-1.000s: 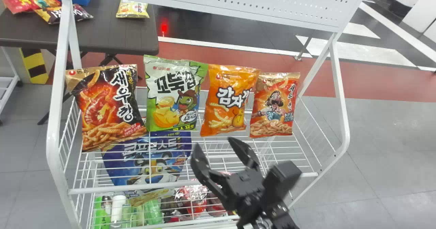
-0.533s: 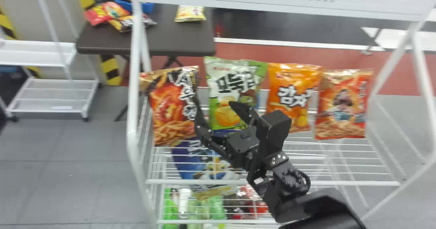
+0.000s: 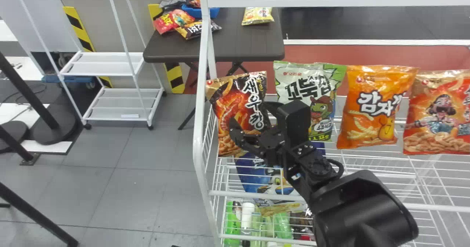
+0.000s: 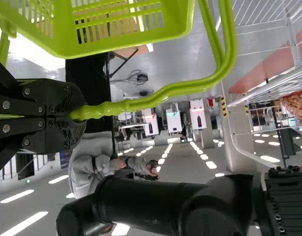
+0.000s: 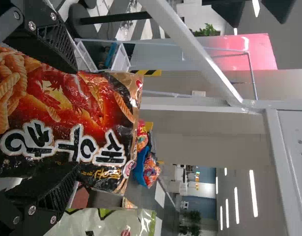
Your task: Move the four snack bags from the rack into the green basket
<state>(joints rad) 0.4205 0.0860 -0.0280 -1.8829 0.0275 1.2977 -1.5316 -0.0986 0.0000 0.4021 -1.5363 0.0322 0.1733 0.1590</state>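
In the head view my right gripper [image 3: 249, 114] is at the leftmost snack bag [image 3: 235, 101], black and red, standing on the rack. The right wrist view has the same bag [image 5: 82, 103] between the parted fingers of my right gripper [image 5: 75, 118]; contact cannot be told. To its right in the head view stand the green-and-white bag [image 3: 299, 87], the orange bag [image 3: 371, 120] and the red bag [image 3: 437, 136]. My left gripper [image 4: 74, 113] is shut on the handle [image 4: 165, 92] of the green basket [image 4: 182, 19] in the left wrist view.
The white rack's upright post [image 3: 200, 136] stands close left of the leftmost bag. A blue bag [image 3: 253, 175] and bottles are lower in the rack, behind a front rail [image 3: 253, 194]. A dark table [image 3: 235, 48] with more bags stands behind.
The head view has swung left. My right gripper has moved left across the rack to the leftmost bag, its fingers still apart. All four bags remain on the rack.
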